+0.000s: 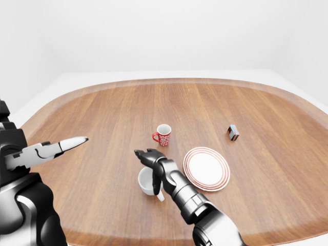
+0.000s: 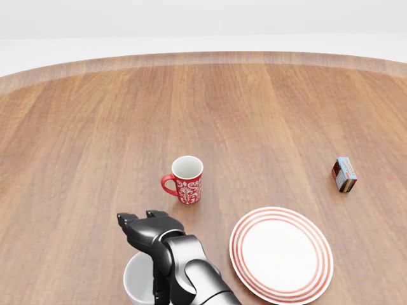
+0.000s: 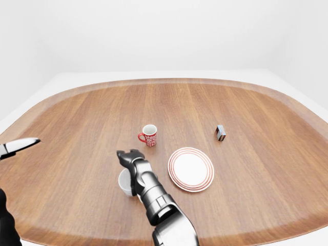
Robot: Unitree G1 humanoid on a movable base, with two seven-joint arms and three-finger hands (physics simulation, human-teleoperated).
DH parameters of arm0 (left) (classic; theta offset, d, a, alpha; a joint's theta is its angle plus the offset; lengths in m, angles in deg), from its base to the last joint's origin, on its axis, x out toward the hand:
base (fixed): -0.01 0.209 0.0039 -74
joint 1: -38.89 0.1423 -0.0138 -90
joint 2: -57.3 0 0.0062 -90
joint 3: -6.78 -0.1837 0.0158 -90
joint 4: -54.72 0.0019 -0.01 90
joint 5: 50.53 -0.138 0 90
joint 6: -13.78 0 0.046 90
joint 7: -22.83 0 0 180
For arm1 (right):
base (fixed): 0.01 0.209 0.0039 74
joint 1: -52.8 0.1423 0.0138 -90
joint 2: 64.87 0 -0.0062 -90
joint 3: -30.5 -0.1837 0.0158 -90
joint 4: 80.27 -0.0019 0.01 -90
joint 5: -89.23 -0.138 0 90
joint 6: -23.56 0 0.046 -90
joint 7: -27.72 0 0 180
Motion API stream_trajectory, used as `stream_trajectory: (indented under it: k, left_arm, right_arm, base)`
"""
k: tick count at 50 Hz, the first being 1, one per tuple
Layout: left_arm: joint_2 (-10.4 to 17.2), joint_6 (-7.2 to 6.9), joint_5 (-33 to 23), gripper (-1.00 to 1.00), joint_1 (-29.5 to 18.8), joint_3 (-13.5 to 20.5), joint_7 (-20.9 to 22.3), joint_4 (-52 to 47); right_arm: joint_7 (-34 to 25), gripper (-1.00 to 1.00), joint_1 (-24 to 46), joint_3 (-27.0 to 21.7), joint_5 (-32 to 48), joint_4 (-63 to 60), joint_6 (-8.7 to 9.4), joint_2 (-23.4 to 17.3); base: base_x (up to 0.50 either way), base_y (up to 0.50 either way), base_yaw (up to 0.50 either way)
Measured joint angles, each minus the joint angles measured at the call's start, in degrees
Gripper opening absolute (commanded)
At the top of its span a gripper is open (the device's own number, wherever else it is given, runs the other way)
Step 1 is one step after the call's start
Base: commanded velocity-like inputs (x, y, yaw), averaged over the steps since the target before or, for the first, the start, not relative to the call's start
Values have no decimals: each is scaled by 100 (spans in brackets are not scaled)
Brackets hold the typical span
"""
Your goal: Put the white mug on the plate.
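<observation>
White mug (image 1: pixel 147 181), stiff, glossy and likely slick ceramic, sits low centre of the left-eye view, just left of the striped plate (image 1: pixel 207 168), under my right hand (image 1: pixel 148 156) with fingers spread above its rim; I'd grip the wall.

red mug (image 2: pixel 185 180), sm box (image 2: pixel 343 174), wood table (image 2: pixel 267 114)

Four things are set on the worktop (image 1: pixel 102 118), all well away from its far edge. The plate (image 2: pixel 282 254) is placed just right of the white mug (image 1: pixel 146 182), which is partly covered by the right hand (image 2: pixel 147 227). The patterned mug (image 2: pixel 186 180) is found beyond both. The small box (image 2: pixel 343 174) is set apart toward the right edge.
</observation>
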Motion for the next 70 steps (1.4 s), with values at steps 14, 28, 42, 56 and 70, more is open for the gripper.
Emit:
stream_trajectory:
  k: [14, 28, 42, 56, 70]
  left_arm:
    - [26, 0, 8, 100, -60, -25, -34, 9]
    - [31, 0, 16, 100, -82, -48, -49, 23]
    - [25, 0, 12, 100, -84, -70, -47, 17]
    - [25, 0, 2, 100, -99, -92, -44, 81]
    - [28, 0, -6, 100, -120, -120, -53, 69]
  right_arm:
    - [299, 100, -57, -75, 408, 142, 0, 0]
    - [586, 100, -117, -152, 606, 208, 0, 0]
    - [778, 100, -178, -210, 675, 226, 0, 0]
    - [746, 100, -236, -254, 725, 206, 0, 0]
    - [674, 100, -332, -291, 726, 205, 0, 0]
  base:
    - [0, 0, 0]
    - [0, 0, 0]
    - [0, 0, 0]
    - [0, 0, 0]
    - [0, 0, 0]
